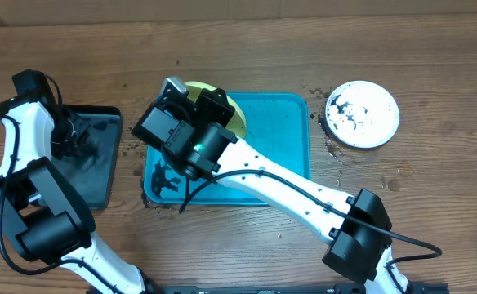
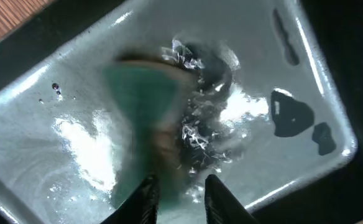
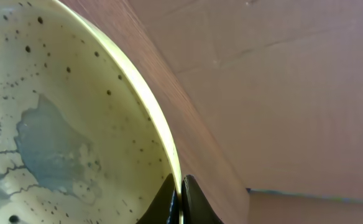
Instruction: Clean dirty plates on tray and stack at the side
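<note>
Wood-grain table (image 1: 247, 49) fills our overhead view, with the turquoise tray (image 1: 283, 139) in the middle. At the tray's far-left corner we see the yellow-green plate (image 3: 76, 124), mostly hidden under the right arm. Up close its rim is bright yellow-green and its pale inside is peppered with dark specks, with a grey-blue smear and fine crack-like lines. The right gripper (image 3: 180, 198) is pinched tight on that rim. The white plate (image 1: 362, 113), blotched with dark smears on its left half, sits alone on the table to the tray's right. Over the black tray (image 1: 100, 175) with its wet grey inside, the left gripper (image 2: 181, 193) holds its jaws slightly parted above a blurred green object (image 2: 141, 93) in splashing water.
</note>
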Robot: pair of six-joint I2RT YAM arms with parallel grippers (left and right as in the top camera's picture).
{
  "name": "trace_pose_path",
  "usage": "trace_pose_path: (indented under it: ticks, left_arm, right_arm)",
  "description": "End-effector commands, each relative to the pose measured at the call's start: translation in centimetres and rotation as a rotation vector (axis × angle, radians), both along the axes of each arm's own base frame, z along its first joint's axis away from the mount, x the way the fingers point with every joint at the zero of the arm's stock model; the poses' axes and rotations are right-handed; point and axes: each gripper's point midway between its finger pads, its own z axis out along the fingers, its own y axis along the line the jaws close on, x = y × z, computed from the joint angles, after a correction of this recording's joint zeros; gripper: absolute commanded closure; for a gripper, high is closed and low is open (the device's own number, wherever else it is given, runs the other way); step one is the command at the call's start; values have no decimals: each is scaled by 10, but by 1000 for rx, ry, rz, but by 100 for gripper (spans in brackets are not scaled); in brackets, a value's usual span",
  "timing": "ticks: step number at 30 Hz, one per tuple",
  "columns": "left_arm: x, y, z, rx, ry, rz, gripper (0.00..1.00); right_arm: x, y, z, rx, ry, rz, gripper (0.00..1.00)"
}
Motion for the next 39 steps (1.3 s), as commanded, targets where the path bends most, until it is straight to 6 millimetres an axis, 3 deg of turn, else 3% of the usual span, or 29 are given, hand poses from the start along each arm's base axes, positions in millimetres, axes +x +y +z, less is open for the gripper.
trace_pose_path:
  ticks: [1,5,10,16,17,20,21,27,33,39]
  left_arm:
    - [1,4,3,-6,-11,7,73]
    - [6,5,21,-6,-17,7,74]
    - [10,5,64,-16,-28,3,76]
    - [17,-9,100,-88,-76,-14,71]
    - [18,-11,100,-100,-82,-17,64]
    - [20,-18,99,-136,-94,-25,8]
    - [20,-20,99,-146,-98,-27,0]
    - [21,-20,99,-148,-99,-27,0]
    - [21,-20,99,-147,-99,-27,0]
    - [21,-20,99,-147,-99,-27,0]
  right_arm:
    - [2,4,9,66,-26,-18,96]
    - [3,3,9,132,-42,-51,96]
    - [13,-3,-2,257,22,-89,96]
    - [27,-25,-12,507,244,-122,96]
    - [28,-26,-17,555,309,-114,96]
    - [33,-37,-35,670,489,-110,96]
    - [35,-44,-41,706,548,-117,96]
    - [68,-120,-48,842,568,-349,96]
    - [83,-153,-36,682,468,-303,96]
    - [82,-165,9,258,156,-319,96]
